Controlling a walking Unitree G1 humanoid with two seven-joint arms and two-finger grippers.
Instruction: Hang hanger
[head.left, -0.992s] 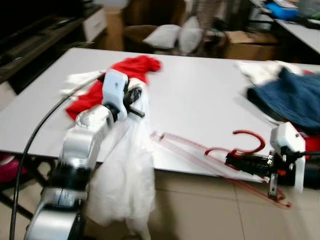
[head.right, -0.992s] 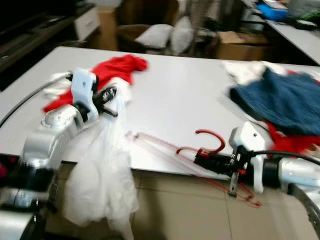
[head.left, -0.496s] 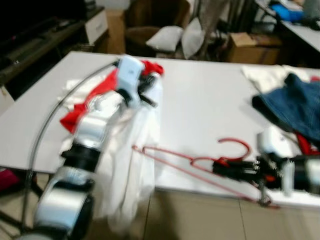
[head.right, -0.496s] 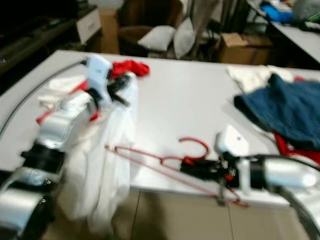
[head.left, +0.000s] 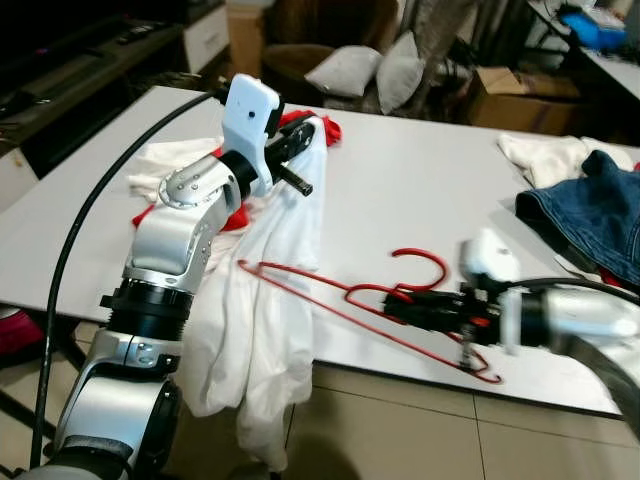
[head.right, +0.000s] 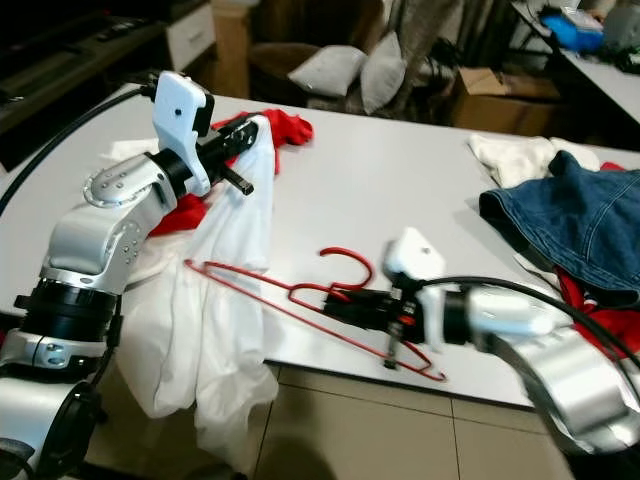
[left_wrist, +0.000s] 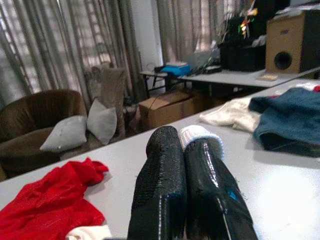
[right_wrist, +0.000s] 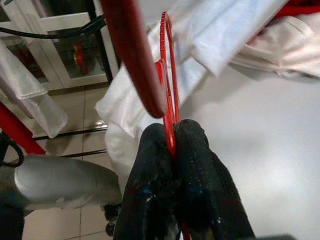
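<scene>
- Left gripper (head.left: 300, 187): raised above the near left part of the white table (head.left: 400, 190), black fingers (left_wrist: 165, 190) pressed together on a white garment (head.left: 265, 300).
- White garment: pinched at its top edge (a fold of it shows between the fingertips in the left wrist view); the rest hangs down past the table's near edge toward the tiled floor (head.left: 420, 430).
- Right gripper (head.left: 400, 308): low over the table near its front edge, fingers clamped on the neck of a red hanger (head.left: 330, 305), just below the hook.
- Red hanger: thin wire-like frame, hook (head.left: 425, 262) curving up over the tabletop; one arm reaches toward the hanging white garment, its tip at or inside the cloth (cannot tell which); the other arm runs back under the right gripper to the table's edge.
- Red garment (head.right: 285, 125): crumpled on the table behind the left arm.
- Blue denim garment (head.left: 595, 215): heaped at the table's right side, with a white cloth (head.left: 545, 155) beyond it.
- Background: brown armchair (left_wrist: 35, 125) with two grey cushions (head.left: 375, 72), cardboard box (head.left: 510, 95).
</scene>
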